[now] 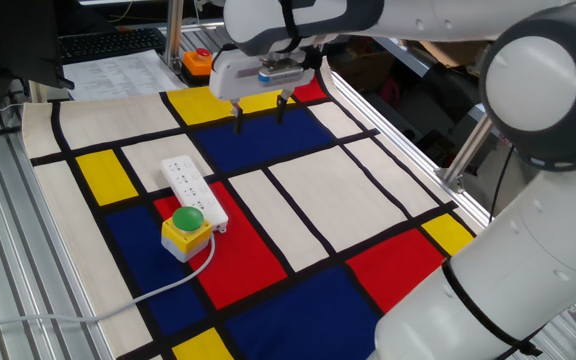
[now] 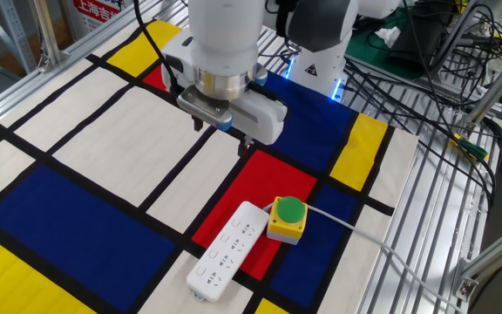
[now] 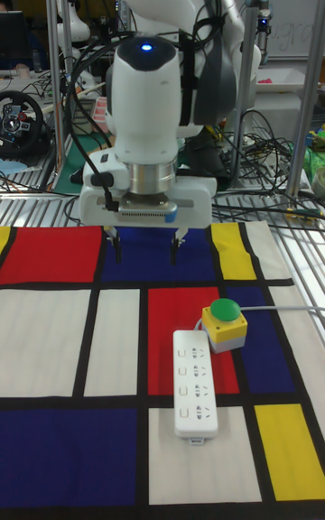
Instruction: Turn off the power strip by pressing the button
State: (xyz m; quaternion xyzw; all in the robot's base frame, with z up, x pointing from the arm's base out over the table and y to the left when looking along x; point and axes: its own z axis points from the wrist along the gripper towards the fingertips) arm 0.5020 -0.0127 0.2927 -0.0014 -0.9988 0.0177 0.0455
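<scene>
The white power strip (image 1: 195, 190) (image 2: 227, 253) (image 3: 197, 383) lies flat on the red and white patches of the checked mat. Its button is too small to make out in any view. One end of the strip is right beside a yellow box with a green dome (image 1: 186, 228) (image 2: 288, 217) (image 3: 224, 321). My gripper (image 1: 259, 118) (image 2: 220, 137) (image 3: 146, 251) hangs open and points down over the blue patch. It is well apart from the strip and nothing is between its fingers.
An orange box with a red button (image 1: 198, 61) sits at the mat's far edge. A white cable (image 1: 118, 302) (image 2: 364, 235) trails from the yellow box off the mat. Metal frame rails (image 2: 443, 218) border the mat, and loose cables lie beyond them.
</scene>
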